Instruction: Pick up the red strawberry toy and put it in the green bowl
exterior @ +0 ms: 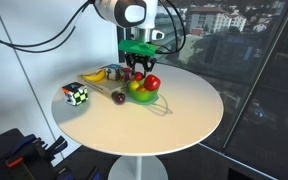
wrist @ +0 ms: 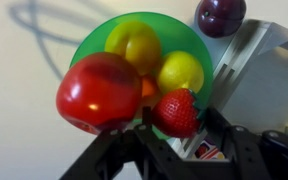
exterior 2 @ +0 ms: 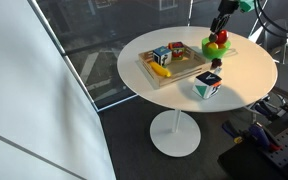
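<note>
The red strawberry toy (wrist: 176,112) sits between my gripper's (wrist: 177,128) two black fingers, over the near rim of the green bowl (wrist: 92,40). The gripper is opening. The bowl holds a larger glossy red round fruit (wrist: 99,90), two yellow fruits (wrist: 134,42) and an orange piece. In both exterior views the gripper (exterior: 137,68) (exterior 2: 222,30) hangs right over the bowl (exterior: 141,95) (exterior 2: 217,47); the strawberry shows as a small red lump there.
A dark maroon small fruit (wrist: 221,14) (exterior: 119,97) lies on the table beside the bowl. A chequered cube toy (exterior: 76,94) (exterior 2: 208,85) stands near the round white table's edge. A wooden tray (exterior 2: 179,70) with a banana (exterior: 96,74) and blocks lies behind.
</note>
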